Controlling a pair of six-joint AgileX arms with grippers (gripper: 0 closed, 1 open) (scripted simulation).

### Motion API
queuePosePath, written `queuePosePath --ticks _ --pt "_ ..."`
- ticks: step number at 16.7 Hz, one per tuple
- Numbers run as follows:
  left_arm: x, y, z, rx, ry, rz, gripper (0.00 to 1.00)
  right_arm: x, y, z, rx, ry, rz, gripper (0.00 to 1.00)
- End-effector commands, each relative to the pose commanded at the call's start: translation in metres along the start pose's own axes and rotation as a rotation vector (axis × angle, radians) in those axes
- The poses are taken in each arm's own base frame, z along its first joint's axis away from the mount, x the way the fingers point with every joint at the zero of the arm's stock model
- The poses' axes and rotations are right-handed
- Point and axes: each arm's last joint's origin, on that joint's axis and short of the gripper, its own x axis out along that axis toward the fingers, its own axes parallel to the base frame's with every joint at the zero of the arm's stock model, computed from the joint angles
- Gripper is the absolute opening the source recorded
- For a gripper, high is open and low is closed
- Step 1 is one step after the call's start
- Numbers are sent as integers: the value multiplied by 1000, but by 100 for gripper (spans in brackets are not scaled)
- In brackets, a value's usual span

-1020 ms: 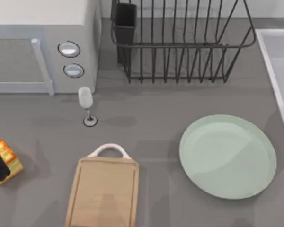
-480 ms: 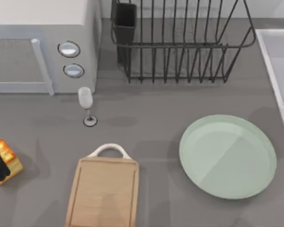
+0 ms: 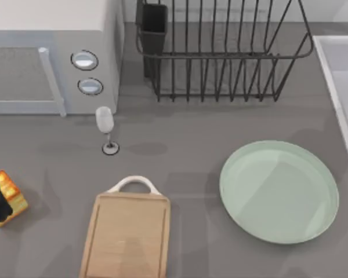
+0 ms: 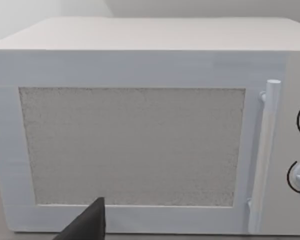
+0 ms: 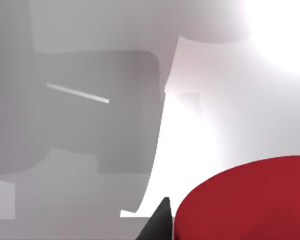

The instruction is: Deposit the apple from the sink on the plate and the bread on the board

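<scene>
I can read no text, label, brand or number anywhere. The microwave (image 3: 52, 55) at ten o'clock has two plain dials (image 3: 84, 60) without markings, and its door (image 4: 132, 147) is blank.

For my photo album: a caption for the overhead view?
Golden toast cube waits left of the wooden board; mint plate sits bare.

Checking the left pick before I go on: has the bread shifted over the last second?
No. In the top view the bread sits at the same spot at the table's left edge, equally far from the board.
</scene>
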Motion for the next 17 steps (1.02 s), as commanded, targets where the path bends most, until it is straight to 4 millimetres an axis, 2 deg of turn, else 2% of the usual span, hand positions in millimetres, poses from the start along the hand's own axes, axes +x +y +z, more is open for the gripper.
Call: queuePosePath --ticks 2,3,6,8,11,17 --pt "0 0 0 0 0 0 100 2 -2 -1 8 3 0 0" --pt "0 0 0 0 0 0 100 -4 1 1 7 -11 -5 0" --pt "0 0 0 0 0 0 100 -25 26 5 7 -48 -12 0" --pt "0 0 0 0 0 0 100 -39 54 6 6 -58 -10 0" --pt "0 0 0 0 0 0 100 -57 107 -1 5 -57 1 0" --pt "0 0 0 0 0 0 100 -85 216 -42 -2 -12 17 0"
